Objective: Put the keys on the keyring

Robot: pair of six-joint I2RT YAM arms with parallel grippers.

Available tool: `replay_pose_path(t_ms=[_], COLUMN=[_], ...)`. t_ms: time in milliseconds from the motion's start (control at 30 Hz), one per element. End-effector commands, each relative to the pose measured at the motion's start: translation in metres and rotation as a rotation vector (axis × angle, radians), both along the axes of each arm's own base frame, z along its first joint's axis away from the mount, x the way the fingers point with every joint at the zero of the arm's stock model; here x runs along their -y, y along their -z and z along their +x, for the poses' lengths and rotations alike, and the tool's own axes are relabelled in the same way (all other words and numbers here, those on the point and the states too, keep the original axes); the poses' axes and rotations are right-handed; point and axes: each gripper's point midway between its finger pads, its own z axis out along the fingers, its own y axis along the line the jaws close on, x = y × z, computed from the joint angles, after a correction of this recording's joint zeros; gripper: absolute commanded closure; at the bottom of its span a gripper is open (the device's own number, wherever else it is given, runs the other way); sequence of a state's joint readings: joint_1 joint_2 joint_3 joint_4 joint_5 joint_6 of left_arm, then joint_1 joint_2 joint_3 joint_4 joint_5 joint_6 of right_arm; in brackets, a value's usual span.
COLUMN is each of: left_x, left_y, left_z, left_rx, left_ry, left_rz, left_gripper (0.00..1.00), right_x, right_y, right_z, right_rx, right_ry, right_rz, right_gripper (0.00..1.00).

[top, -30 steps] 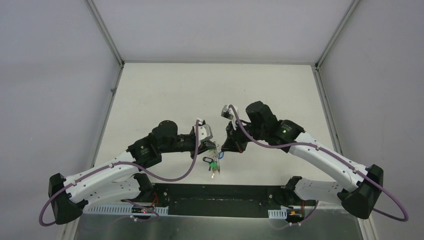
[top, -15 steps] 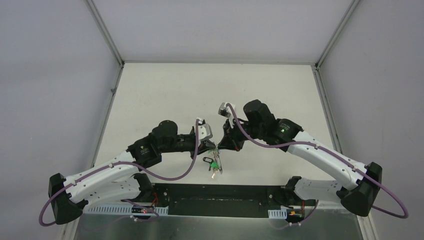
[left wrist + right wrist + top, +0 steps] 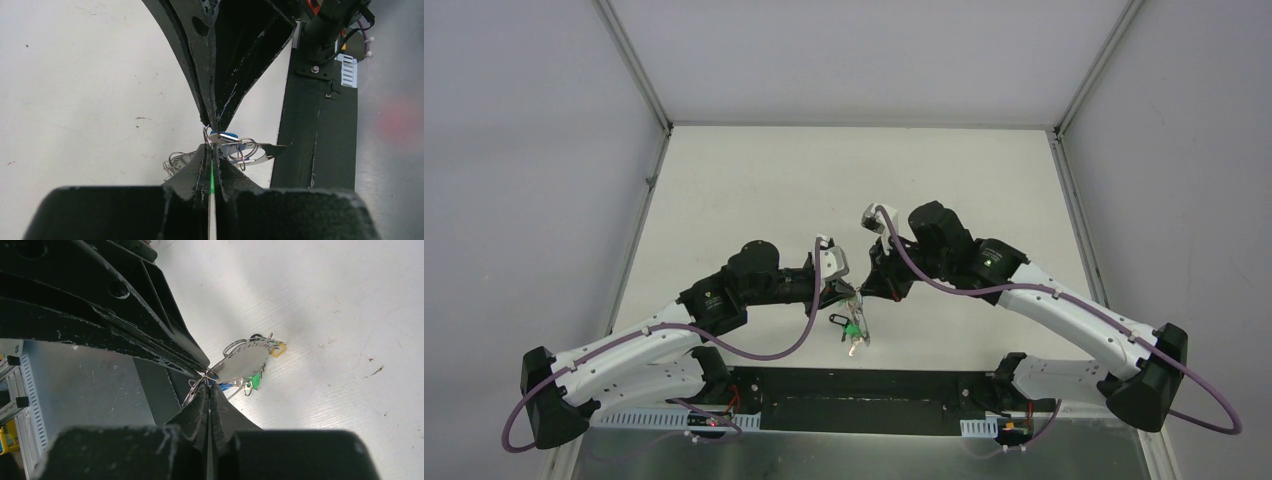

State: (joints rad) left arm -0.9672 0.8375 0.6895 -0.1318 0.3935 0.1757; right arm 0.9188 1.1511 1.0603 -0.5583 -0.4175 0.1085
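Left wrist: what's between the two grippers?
Left wrist view: keyring wire, a blue key and a flat silver piece sit where the left gripper meets the right gripper.

Keys (image 3: 854, 331) too small to tell apart from above; bunch partly hidden behind jaws.

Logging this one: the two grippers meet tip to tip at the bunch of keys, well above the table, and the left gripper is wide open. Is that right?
Not quite. The left gripper is shut, not wide open: the left wrist view shows its fingers pressed together. The rest holds: it meets the right gripper tip to tip at the bunch of keys, well above the table.
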Motion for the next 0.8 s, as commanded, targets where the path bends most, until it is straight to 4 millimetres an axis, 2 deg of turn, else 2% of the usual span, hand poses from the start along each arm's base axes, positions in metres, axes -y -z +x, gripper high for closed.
replay_pose_path(t_ms=[0, 500, 667, 767], left_x=[0.004, -0.001, -0.002, -0.003], left_y=[-0.039, -0.043, -0.042, -0.042], left_z=[-0.005, -0.006, -0.006, -0.006], left_rx=[0.053, 0.069, 0.069, 0.071], left_ry=[0.029, 0.02, 0.017, 0.01], left_rz=[-0.105, -0.109, -0.108, -0.109], left_gripper=[1.0, 1.0, 1.0, 1.0], right_x=[0.002, 0.009, 0.006, 0.004], right_y=[-0.011, 0.008, -0.002, -0.015], right_z=[0.016, 0.021, 0.015, 0.005], right_rx=[0.059, 0.018, 0.023, 0.037], right_ry=[0.079, 0.148, 0.119, 0.065], right_rz=[0.018, -0.047, 0.006, 0.065], right_gripper=[1.0, 1.0, 1.0, 1.0])
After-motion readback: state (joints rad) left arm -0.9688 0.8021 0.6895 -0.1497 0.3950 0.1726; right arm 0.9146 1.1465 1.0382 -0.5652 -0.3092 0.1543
